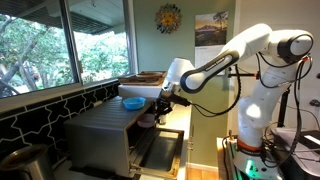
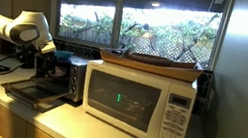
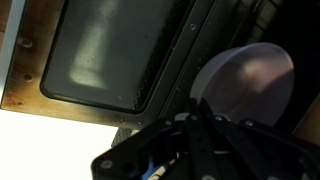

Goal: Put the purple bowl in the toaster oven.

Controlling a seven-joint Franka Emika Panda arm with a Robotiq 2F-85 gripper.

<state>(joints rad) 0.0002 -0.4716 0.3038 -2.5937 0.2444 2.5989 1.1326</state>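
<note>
The purple bowl (image 3: 247,82) is pale and round and lies just beyond my fingertips in the wrist view, against the dark mouth of the toaster oven. In an exterior view the bowl (image 1: 147,120) shows as a small dark purple shape at the oven's front opening. The toaster oven (image 1: 100,135) is a grey box with its door (image 1: 160,150) dropped open; it also shows in the other exterior view (image 2: 62,74). My gripper (image 3: 200,122) has its fingers close together on the bowl's near rim. It is at the oven opening in both exterior views (image 1: 160,108) (image 2: 50,63).
A bright blue bowl (image 1: 132,102) sits on top of the oven. A white microwave (image 2: 138,104) with a flat tray on top stands beside the oven. The open door's glass (image 3: 110,50) lies below the gripper. Windows run behind the counter.
</note>
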